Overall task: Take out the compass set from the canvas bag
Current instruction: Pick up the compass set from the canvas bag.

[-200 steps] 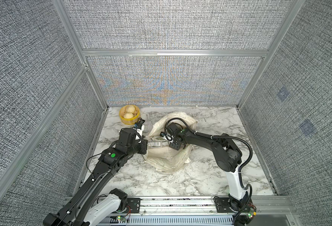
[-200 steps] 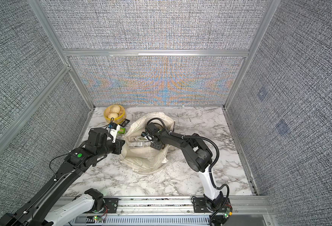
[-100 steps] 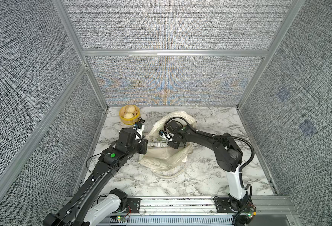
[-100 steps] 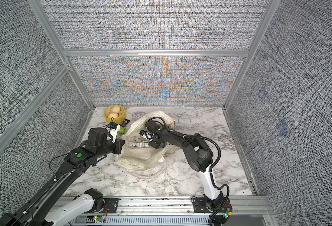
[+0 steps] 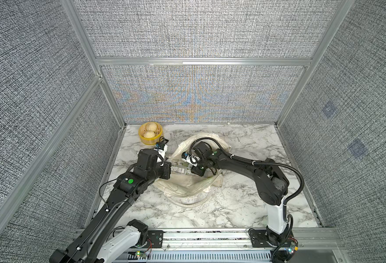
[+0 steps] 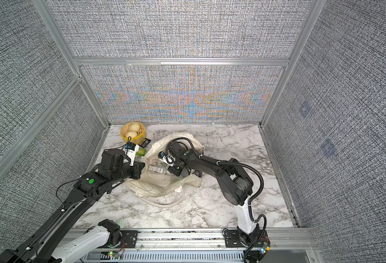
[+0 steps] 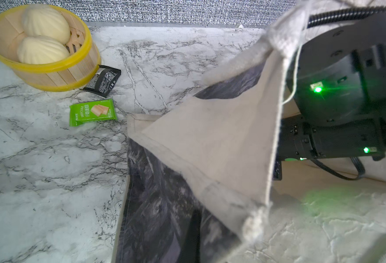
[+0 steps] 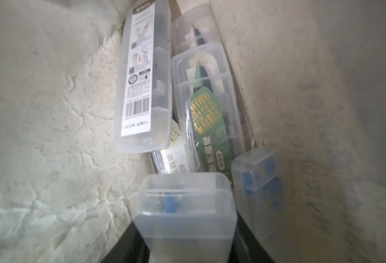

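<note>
The bag point(image 5: 187, 189) lies slumped in the middle of the table point(image 5: 233, 205), with a loop handle point(image 5: 188, 203) trailing on the near side. At the bag's left rim the left claw point(image 5: 167, 171) is closed, pinching the cream hem. In the left wrist view, the lining point(image 7: 210, 136) is lifted taut above the dark printed panel point(image 7: 160, 205).

The right claw point(image 8: 185, 230) reaches inside the bag from the right. Its jaws press on both sides of a clear case point(image 8: 184, 200) with something blue inside.

Beyond it, more clear cases lie against the lining. A second blue one point(image 8: 258, 182) is nearest, then a green-card compass set point(image 8: 208, 118) and a long labelled case point(image 8: 144, 79).

Past the bag, a green packet point(image 7: 93, 112) and a black packet point(image 7: 102, 80) lie on the table. The black one is just beside the basket point(image 7: 51, 66), which holds two buns point(image 7: 44, 22) in the far left corner.
</note>
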Motion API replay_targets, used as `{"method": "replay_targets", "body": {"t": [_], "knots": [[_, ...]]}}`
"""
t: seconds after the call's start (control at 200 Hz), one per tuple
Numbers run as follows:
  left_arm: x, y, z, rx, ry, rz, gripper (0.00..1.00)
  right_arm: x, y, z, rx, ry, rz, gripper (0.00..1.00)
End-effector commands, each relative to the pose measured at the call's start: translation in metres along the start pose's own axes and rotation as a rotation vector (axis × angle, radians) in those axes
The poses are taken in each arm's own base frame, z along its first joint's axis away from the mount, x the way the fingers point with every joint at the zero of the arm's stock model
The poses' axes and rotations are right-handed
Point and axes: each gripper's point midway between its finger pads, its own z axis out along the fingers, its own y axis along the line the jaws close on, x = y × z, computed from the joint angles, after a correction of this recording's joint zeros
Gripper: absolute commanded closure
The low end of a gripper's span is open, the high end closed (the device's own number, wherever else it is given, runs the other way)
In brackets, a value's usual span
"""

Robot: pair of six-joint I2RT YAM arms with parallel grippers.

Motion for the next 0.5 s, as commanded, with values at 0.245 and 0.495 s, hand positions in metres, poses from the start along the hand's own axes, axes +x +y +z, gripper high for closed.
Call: {"method": "replay_targets", "body": {"t": [0.245,0.495], "knots": [[-0.011,0.01,-0.016,-0.063,-0.073,-0.013,1.0,-0.034,-0.005,-0.039,0.062,-0.153,-0.005,0.56],[-0.026,0.019,-0.023,-0.129,-0.113,-0.047,1.0,-0.057,0.008,-0.07,0.062,-0.22,-0.037,0.56]]}}
